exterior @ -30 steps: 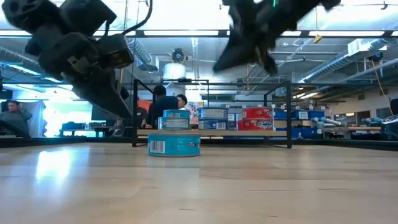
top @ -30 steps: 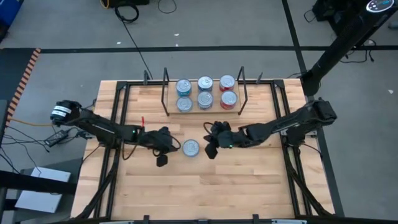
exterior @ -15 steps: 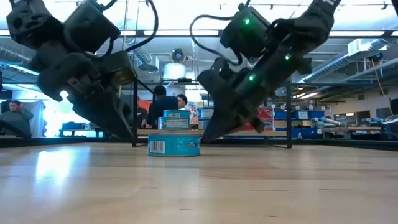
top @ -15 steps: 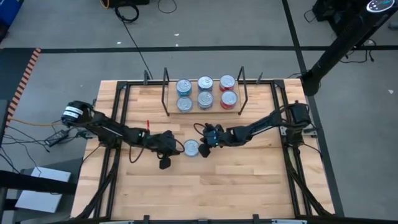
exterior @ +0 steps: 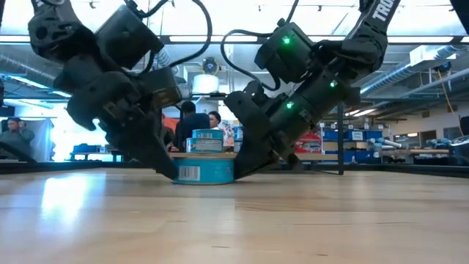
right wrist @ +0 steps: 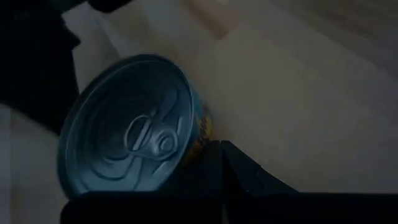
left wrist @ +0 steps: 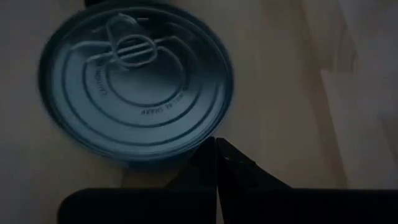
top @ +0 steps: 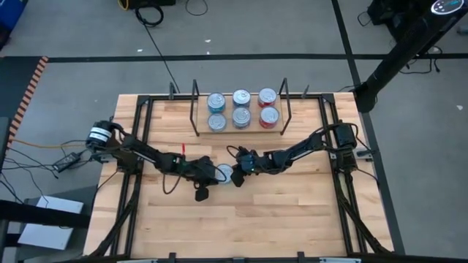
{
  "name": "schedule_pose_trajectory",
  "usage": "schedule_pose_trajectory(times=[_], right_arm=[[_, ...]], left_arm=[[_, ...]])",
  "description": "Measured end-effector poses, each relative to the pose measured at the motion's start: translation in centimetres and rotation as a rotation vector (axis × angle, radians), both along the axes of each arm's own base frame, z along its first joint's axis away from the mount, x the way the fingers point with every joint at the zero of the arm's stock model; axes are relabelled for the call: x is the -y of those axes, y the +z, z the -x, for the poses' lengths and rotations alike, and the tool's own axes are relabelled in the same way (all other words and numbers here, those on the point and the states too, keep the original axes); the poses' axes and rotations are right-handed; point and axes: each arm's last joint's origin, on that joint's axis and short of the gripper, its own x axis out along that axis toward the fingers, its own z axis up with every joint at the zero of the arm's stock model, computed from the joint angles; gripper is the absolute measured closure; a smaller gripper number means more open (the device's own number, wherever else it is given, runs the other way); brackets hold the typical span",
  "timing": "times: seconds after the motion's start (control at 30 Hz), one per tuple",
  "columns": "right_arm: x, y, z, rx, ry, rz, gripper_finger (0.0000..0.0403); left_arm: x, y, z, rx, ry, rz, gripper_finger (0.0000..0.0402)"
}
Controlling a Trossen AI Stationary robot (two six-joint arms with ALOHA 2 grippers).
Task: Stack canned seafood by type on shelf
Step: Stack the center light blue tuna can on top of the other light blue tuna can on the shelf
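One flat tin of canned seafood with a blue side label and a silver pull-ring lid stands upright on the wooden tabletop. My left gripper is shut at the tin's left side. My right gripper is shut at its right side. Both slant down at it. On the shelf at the far side stand more tins: blue ones at the left and middle, red ones at the right. My left gripper sets its shut fingertips against the tin's side wall, low on the side facing the table's left. The fingers slant down from the left. The tin stands flat on the table. My right gripper sets its shut fingertips against the tin's labelled side wall on the side facing the table's right. The fingers slant down from the right, tips near the tabletop.
Black wire uprights close the shelf's two ends. Black frame rails run along the table's left and right sides. Bare wood lies toward the near edge. People show in the room beyond.
My right gripper has dropped from well above the table down to the tin's right side, moving left. My left gripper has come down and to the right, up to the tin's left side. Both stayed shut. The tin has kept its place.
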Motion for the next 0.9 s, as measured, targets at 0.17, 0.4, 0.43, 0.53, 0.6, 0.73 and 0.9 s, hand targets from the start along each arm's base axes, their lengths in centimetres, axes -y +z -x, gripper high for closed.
schedule_pose_trajectory(times=[0.17,0.4,0.43,0.53,0.6,0.73,0.9], right_arm=[[-0.1,0.0,-0.1,0.002,-0.011,-0.007,0.0398],[-0.1,0.1,-0.2,-0.006,0.008,-0.016,0.0398],[-0.2,0.1,-0.1,-0.008,0.008,-0.017,0.0398],[-0.2,0.1,-0.1,-0.009,0.018,-0.029,0.0398],[-0.3,0.1,-0.1,-0.011,0.021,-0.033,0.0398],[-0.4,0.1,-0.1,-0.009,0.028,-0.047,0.0398],[-0.7,0.2,-0.2,0.0,0.033,-0.062,0.0399]], left_arm=[[0.2,0.9,-1.2,0.034,-0.002,0.006,0.0402],[0.3,3.1,-1.9,0.106,0.011,0.029,0.0402],[0.3,3.3,-1.9,0.103,0.015,0.033,0.0402],[0.3,3.9,-2.0,0.109,0.019,0.033,0.0402],[0.2,4.1,-2.1,0.115,0.023,0.033,0.0401],[0.0,4.6,-2.0,0.108,0.033,0.029,0.0402],[-0.4,5.1,-1.9,0.107,0.044,0.031,0.0402]])
